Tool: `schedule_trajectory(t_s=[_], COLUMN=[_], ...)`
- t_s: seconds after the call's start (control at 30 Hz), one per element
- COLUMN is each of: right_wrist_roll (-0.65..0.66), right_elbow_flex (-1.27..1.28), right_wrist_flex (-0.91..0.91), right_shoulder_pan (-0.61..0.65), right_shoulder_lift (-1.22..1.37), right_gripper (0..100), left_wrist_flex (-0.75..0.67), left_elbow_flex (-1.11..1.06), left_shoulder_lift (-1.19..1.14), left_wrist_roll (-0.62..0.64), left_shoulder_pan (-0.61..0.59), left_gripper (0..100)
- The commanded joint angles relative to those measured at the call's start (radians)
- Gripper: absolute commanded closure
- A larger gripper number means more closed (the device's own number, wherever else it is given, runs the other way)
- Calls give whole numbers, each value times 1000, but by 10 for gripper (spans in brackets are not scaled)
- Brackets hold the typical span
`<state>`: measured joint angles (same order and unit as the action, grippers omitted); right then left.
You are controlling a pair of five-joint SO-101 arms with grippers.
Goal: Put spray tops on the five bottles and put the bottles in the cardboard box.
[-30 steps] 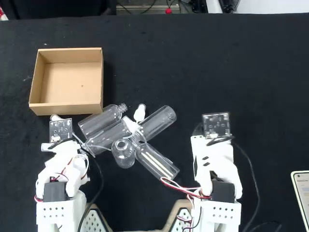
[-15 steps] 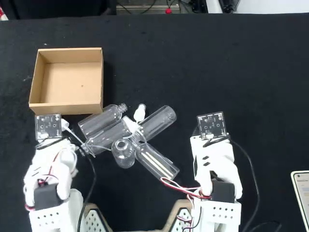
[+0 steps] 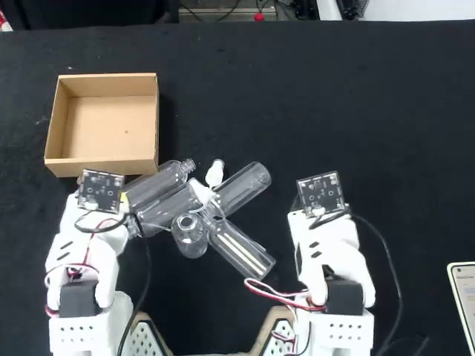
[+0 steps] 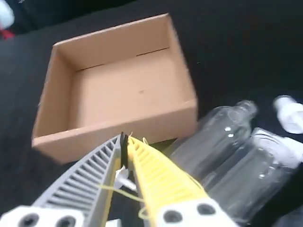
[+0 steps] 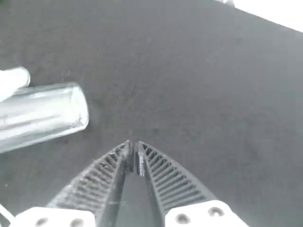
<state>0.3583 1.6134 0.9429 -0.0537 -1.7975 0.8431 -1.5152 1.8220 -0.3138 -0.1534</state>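
Clear bottles (image 3: 237,189) are lying crossed in a pile just near-right of the cardboard box (image 3: 104,77), which is holding nothing. They're likely light, stiff, slick and prone to rolling, so pinching at the neck is looking safest. Left end effector (image 4: 124,142) is hovering clenched by the pile, right end effector (image 5: 133,151) clenched on nothing over the counter right of it.

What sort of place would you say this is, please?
Probably a robotics lab bench: two white plastic robot arms stand side by side at a black cloth-covered table, with loose cables beyond its far edge.
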Motion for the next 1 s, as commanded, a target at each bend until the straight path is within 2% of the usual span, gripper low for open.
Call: schedule_trajectory(t_s=[0.0,0.13,0.3,0.4,0.7,0.83,0.97], right_wrist_roll=[-3,-3,-3,-3,-3,-3,-3], right_elbow_flex=[38,71,71,71,71,71,71], right_wrist_flex=[-63,-100,-100,-98,-86,-86,-86], right_shoulder_pan=[18,18,20,20,18,18,18], right_shoulder_lift=[-99,-99,-99,-99,-99,-99,-99], right_gripper=[986,986,986,986,986,986,986], left_wrist_flex=[-15,81,255,304,433,485,479], left_elbow_flex=[33,107,237,239,272,305,323], left_shoulder_lift=[2,2,2,2,2,2,2], left_wrist_roll=[12,60,158,215,121,66,37], left_shoulder_pan=[59,53,90,142,371,386,311], left_gripper=[970,960,779,732,731,729,732])
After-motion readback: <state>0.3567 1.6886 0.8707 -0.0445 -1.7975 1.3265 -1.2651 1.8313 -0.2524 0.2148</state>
